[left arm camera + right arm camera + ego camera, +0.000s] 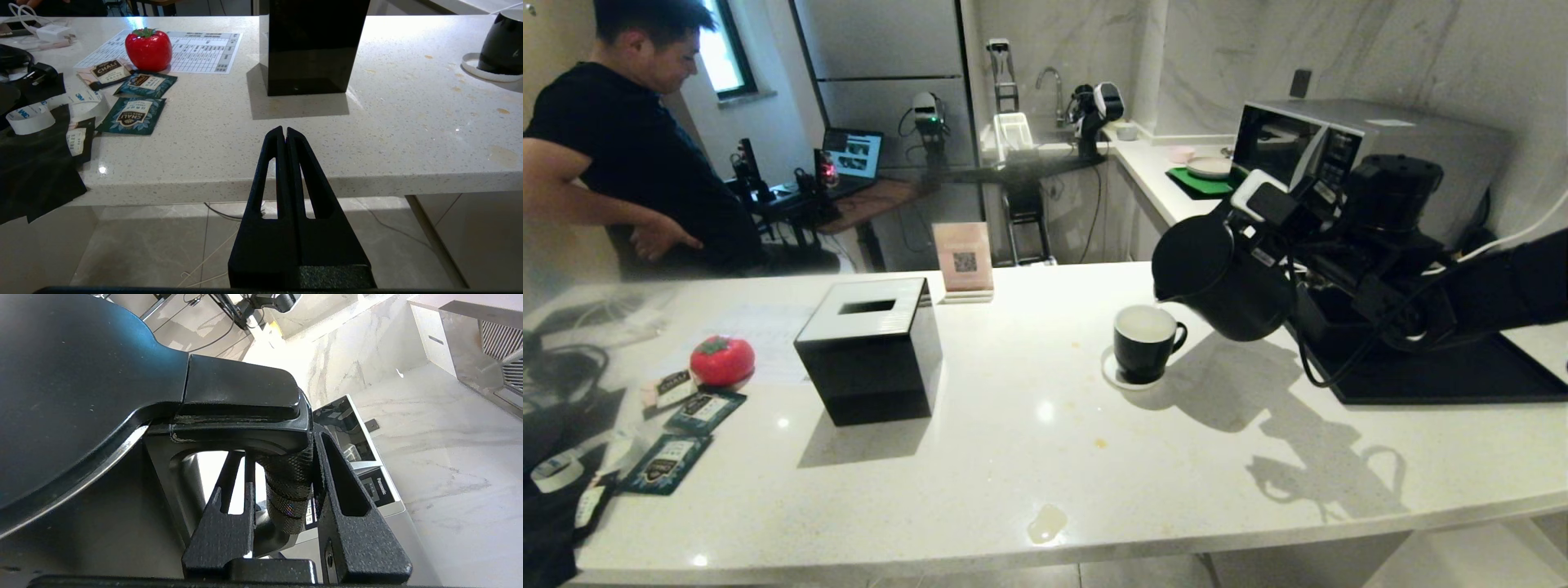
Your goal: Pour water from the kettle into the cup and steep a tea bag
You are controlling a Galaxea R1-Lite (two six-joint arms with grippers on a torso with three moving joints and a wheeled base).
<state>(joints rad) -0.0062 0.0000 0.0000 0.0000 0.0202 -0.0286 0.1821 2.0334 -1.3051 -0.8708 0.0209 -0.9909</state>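
Observation:
The black kettle (1221,282) hangs tilted over the counter, its spout just above the rim of the cup (1147,343). The cup is a black mug with a white inside, standing on a white coaster (1112,371). My right gripper (282,449) is shut on the kettle's knurled handle (286,482), next to the kettle body (73,396). My left gripper (284,130) is shut and empty, parked higher than the counter top. Teal tea bag sachets (704,408) (132,115) lie at the counter's left end. The cup (504,45) also shows in the left wrist view.
A black tissue box (870,347) stands mid-counter, a red fruit-shaped object (722,359) and a tape roll (556,472) to its left. A black tray (1462,376) and a microwave (1339,147) are at the right. A person (629,155) stands behind the counter at left.

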